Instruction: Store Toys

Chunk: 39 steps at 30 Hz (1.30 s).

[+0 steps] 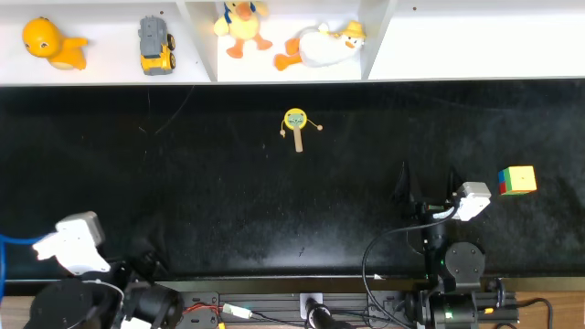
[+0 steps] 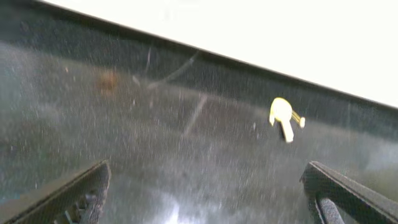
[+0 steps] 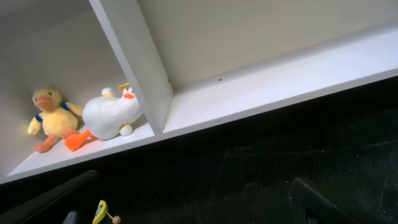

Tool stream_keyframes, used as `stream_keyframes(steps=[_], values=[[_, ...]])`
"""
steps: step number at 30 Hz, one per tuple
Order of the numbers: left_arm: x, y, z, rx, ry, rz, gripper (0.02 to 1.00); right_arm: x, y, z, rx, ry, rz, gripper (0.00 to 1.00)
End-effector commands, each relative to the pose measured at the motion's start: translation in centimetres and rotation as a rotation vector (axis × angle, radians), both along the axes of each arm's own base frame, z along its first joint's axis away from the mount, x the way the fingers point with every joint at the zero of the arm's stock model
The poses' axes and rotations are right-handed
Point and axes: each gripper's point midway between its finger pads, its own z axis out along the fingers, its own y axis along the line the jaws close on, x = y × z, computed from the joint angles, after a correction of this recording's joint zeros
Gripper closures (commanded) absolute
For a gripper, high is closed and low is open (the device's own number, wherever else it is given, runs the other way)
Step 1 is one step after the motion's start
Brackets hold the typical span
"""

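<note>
The left fingers [image 2: 81, 193] were spread wide, well above the black table [image 1: 183, 201], with nothing between them. Well ahead of them and off toward the right arm's side lay a small yellow rattle drum [image 2: 283, 115], flat on the table, its handle pointing back toward the arms. It was well apart from both pairs of fingers and short of the white shelf [image 1: 457, 71] beyond.

On that shelf, far past the left fingers, sat a yellow duck [image 1: 50, 43] and a toy truck [image 1: 155, 44]. One compartment over were a plush duckling [image 3: 53, 115] and a white plush goose [image 3: 109, 118], touching each other.

The rattle drum looked light and stiff. Its thin handle would likely turn in a loose pinch, and the little beads on strings could snag. Closing across the handle near the round head seemed the surer hold.

The right fingers [image 3: 329, 202] were also spread and held nothing. They pointed at the shelf divider [image 3: 134, 62], with the rattle drum ahead and toward the left arm's side.

Near the right fingers, on the side away from the other arm, a coloured cube [image 1: 517, 179] rested on the table. It looked hard and light, with flat and possibly slick faces, so two opposite faces would probably take a square grip best.
</note>
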Motion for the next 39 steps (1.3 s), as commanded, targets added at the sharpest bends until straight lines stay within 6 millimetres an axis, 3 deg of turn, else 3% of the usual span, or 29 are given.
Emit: stream_keyframes(steps=[1,8,13,24,30,39], values=[[1.8,2.1,-0.5,0.099,-0.045,0.125,0.02,0.0,0.0,-0.3,0.005,-0.001,-0.002,0.009],[7.7,1.3,-3.4,0.22,-0.169,0.026,0.02,0.0,0.0,-0.3,0.005,-0.001,-0.002,0.005],[10.0,1.1,-5.5,0.214,-0.302,-0.005,0.02,0.0,0.0,-0.3,0.005,-0.001,-0.002,0.005],[9.9,0.7,-8.0,0.186,-0.479,-0.003,0.023,0.0,0.0,-0.3,0.005,-0.001,-0.002,0.007],[10.2,0.4,-11.7,0.158,-0.389,-0.022,0.02,0.0,0.0,-0.3,0.005,-0.001,-0.002,0.005],[10.2,0.3,-11.5,0.158,-0.395,-0.022,0.023,0.0,0.0,-0.3,0.005,-0.001,-0.002,0.005]])
